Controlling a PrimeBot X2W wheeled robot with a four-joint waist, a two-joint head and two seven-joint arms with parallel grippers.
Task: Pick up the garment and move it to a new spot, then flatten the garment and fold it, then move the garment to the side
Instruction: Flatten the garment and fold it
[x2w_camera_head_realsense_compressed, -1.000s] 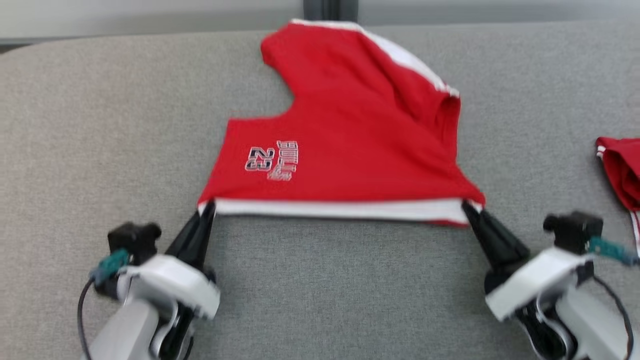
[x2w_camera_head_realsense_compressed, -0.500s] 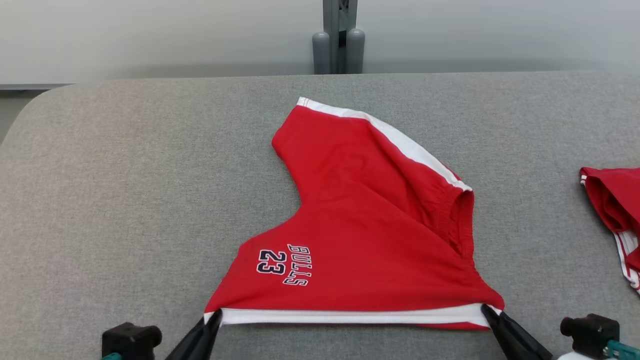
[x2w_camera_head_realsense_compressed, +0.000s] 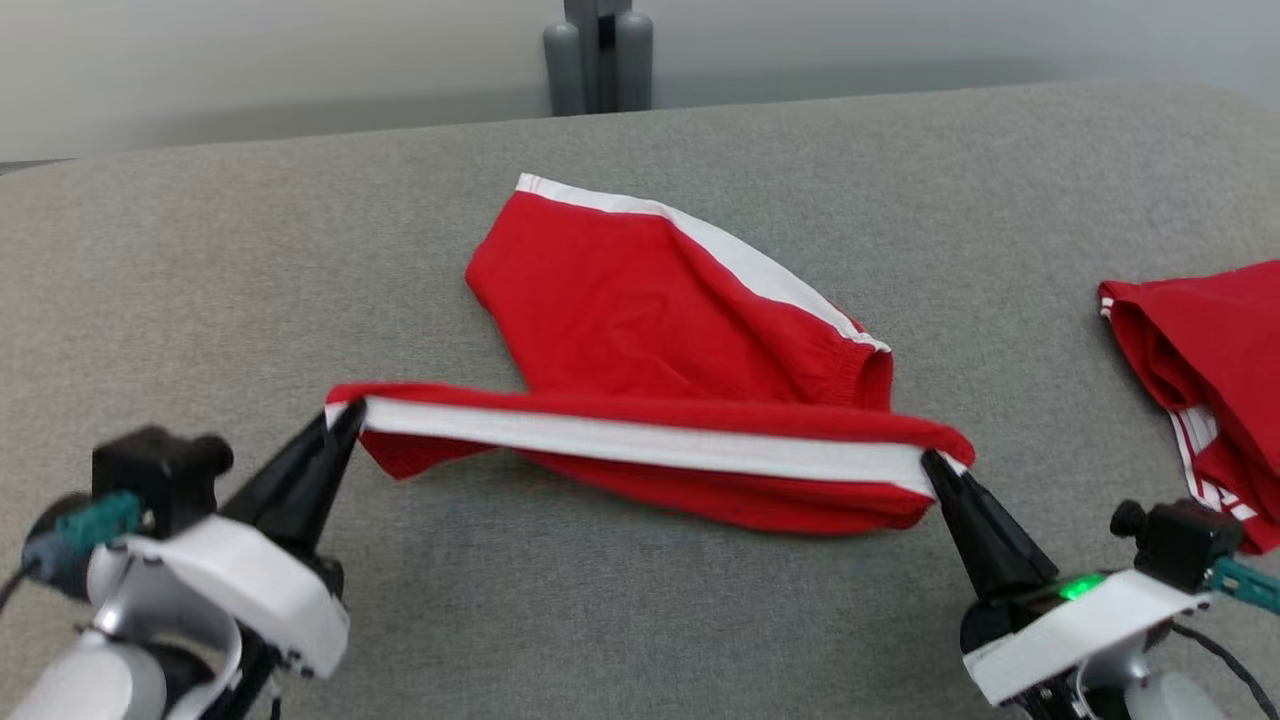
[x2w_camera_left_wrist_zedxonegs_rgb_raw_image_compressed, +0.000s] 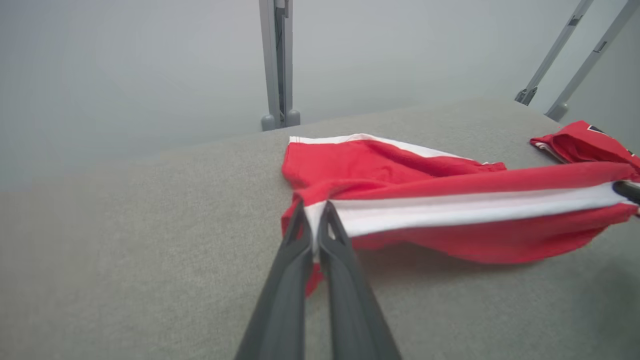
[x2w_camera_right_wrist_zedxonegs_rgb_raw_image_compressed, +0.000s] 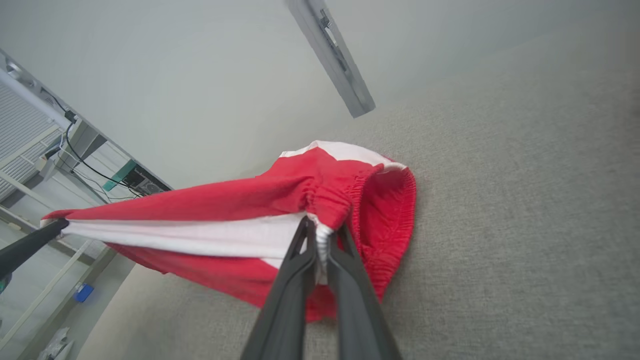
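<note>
Garment (x2w_camera_head_realsense_compressed: 620, 300), red shorts: white-banded edge held taut between left hand (x2w_camera_head_realsense_compressed: 347, 415) and right hand (x2w_camera_head_realsense_compressed: 930, 462), each clenched on a corner; rest lying on counter (x2w_camera_head_realsense_compressed: 200, 250). Fold apparently underway; move aside pending.

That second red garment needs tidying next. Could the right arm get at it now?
Probably not yet: the right gripper is shut on the shorts, held taut with the left gripper. Nothing lies between it and the second garment.

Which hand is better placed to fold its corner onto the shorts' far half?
Right, probably: the right hand holds the shorts at the waistband corner, close to the far waistband end; the left hand has farther to the far hem.
</note>
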